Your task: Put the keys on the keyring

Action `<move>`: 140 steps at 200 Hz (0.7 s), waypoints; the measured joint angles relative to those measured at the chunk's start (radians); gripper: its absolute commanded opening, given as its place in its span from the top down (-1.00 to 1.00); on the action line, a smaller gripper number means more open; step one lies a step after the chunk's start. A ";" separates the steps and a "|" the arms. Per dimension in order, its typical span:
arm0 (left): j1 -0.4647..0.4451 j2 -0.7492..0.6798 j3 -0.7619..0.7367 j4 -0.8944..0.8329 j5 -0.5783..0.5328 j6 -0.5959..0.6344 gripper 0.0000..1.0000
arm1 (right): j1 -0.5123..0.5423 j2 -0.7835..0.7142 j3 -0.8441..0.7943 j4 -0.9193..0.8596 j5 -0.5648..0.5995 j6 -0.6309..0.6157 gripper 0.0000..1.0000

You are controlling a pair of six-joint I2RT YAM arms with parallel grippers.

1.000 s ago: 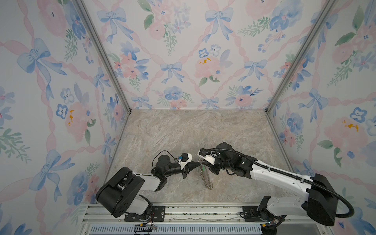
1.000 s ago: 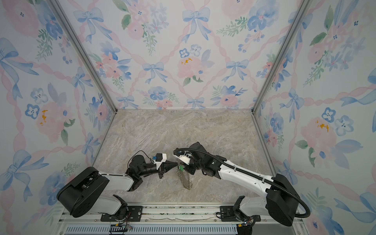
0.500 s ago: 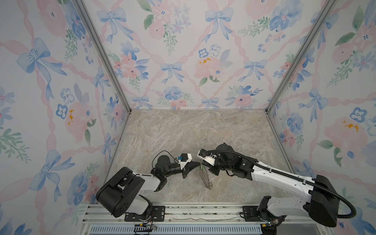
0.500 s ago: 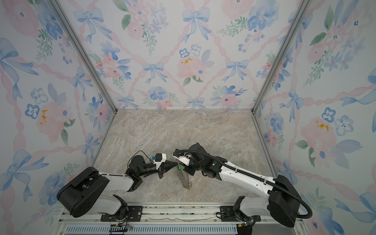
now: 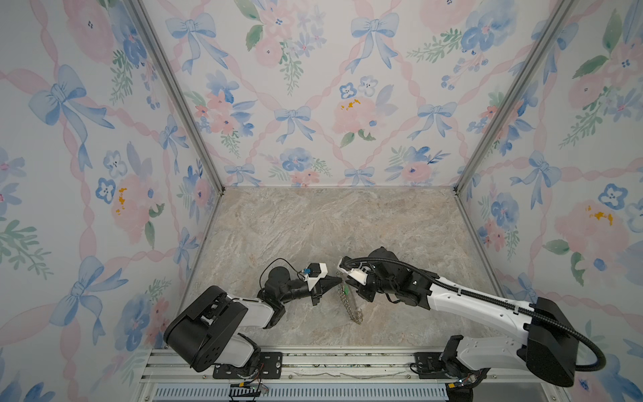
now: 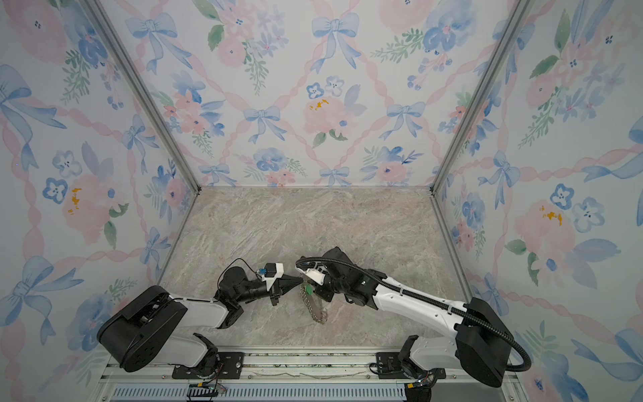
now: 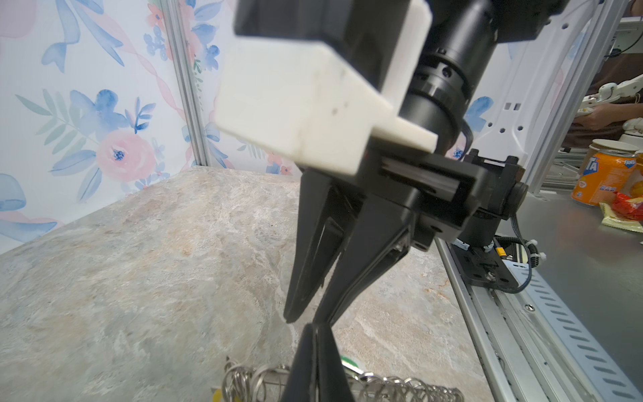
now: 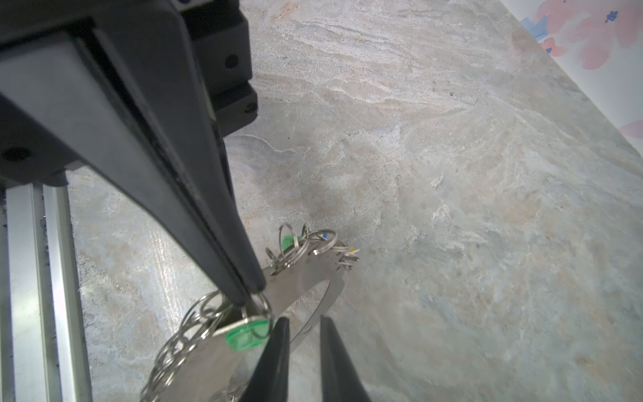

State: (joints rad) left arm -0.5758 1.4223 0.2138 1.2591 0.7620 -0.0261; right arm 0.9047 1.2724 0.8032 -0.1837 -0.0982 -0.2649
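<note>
The keyring (image 8: 295,278), a grey plate edged with wire rings, hangs tilted between both grippers, chain-like in both top views (image 5: 352,306) (image 6: 315,308), low end by the floor. My left gripper (image 8: 248,294) (image 7: 315,329) is shut on one wire ring (image 8: 262,302) that carries a green key (image 8: 247,336) (image 5: 345,290). My right gripper (image 8: 305,318) stands slightly open, fingertips (image 8: 282,334) empty close to the plate, floor showing between. Green (image 8: 288,242), blue (image 8: 324,236) and yellow (image 8: 352,249) key heads sit among the far rings.
Both arms meet tip to tip near the front middle of the marble floor (image 5: 330,226). A metal rail (image 5: 313,362) runs along the front edge. Flowered walls close three sides. An orange can (image 7: 605,177) and wrappers lie outside the cell.
The keyring looks much the same as before in the top views. The right gripper shifted slightly; the left one stays shut in place.
</note>
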 measured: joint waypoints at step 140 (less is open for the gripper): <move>-0.002 0.012 -0.004 0.045 0.020 -0.006 1.00 | 0.020 0.011 -0.022 0.062 -0.089 -0.016 0.90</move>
State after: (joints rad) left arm -0.5777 1.4345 0.2100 1.3041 0.7818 -0.0322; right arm 0.9249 1.2831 0.7811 -0.1215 -0.1871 -0.2806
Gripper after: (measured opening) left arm 0.048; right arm 0.060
